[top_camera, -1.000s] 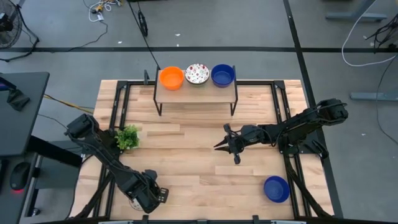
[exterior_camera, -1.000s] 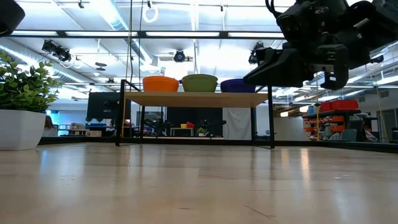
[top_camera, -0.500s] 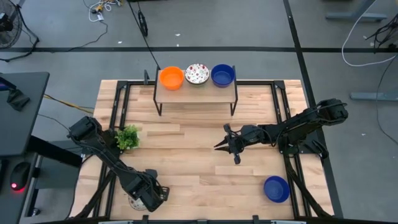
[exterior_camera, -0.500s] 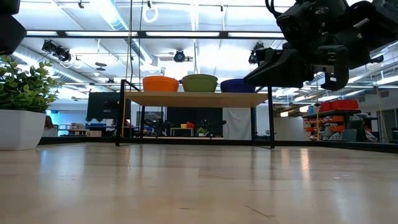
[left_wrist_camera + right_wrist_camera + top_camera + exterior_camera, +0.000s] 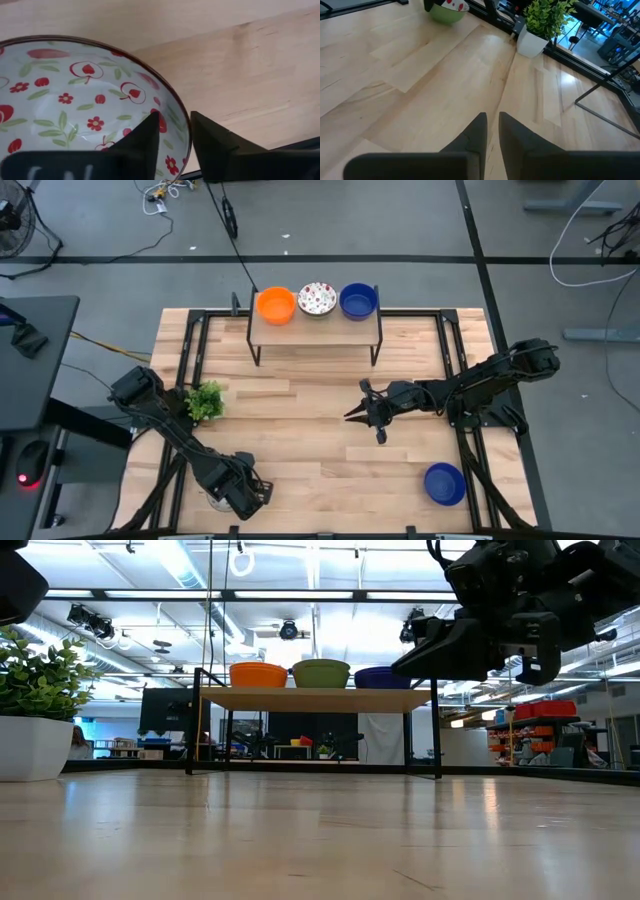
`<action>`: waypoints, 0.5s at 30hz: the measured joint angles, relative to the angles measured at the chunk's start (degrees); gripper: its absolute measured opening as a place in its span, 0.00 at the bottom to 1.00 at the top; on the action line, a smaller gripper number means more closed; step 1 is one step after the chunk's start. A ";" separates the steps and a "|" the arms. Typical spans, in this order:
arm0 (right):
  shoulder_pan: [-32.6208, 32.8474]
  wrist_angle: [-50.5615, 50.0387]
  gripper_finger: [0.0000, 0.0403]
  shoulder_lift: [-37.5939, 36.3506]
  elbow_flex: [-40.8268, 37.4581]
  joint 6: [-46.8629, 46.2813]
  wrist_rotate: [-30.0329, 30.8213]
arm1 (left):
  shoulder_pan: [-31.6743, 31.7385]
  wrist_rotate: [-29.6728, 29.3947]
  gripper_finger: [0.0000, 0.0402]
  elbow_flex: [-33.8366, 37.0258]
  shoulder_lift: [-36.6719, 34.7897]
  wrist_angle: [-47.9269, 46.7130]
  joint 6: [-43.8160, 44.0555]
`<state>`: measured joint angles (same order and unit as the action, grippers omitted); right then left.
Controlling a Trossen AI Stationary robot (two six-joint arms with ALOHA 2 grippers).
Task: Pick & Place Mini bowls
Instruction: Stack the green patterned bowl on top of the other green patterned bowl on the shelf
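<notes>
- Reaching down at the near-left corner of the table [image 5: 300,430], the left gripper [image 5: 174,131] straddles the rim of a speckled bowl [image 5: 75,105], one finger inside, one outside, not yet pinching it.
- From above, the left arm folds from its base by the plant [image 5: 205,400] to that corner; the bowl is mostly hidden beneath the gripper [image 5: 238,492].
- The right gripper [image 5: 362,414] hangs above mid-table, fingers narrowly apart, holding nothing.
- On the shelf [image 5: 315,325] at the far edge sit three bowls in a row: orange bowl [image 5: 276,304], a second speckled bowl [image 5: 317,298], blue bowl [image 5: 358,300].
- Another blue bowl [image 5: 444,483] lies at the near-right corner, well apart from both grippers.
- Bare wood lies wide open between shelf and near edge; the left gripper's bowl sits close to the table's front edge.
- Since a second ago the left gripper has shifted slightly over its bowl; the right arm and the other bowls are unchanged.
</notes>
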<state>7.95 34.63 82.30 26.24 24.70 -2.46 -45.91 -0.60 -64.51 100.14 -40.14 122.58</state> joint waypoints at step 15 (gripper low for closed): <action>-0.01 0.02 0.12 0.00 0.00 0.01 0.00 | 0.11 0.42 0.37 0.00 -0.03 -0.57 1.60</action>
<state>7.94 34.65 82.30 26.24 24.71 -2.46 -45.80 -0.19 -64.51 100.10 -40.71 124.18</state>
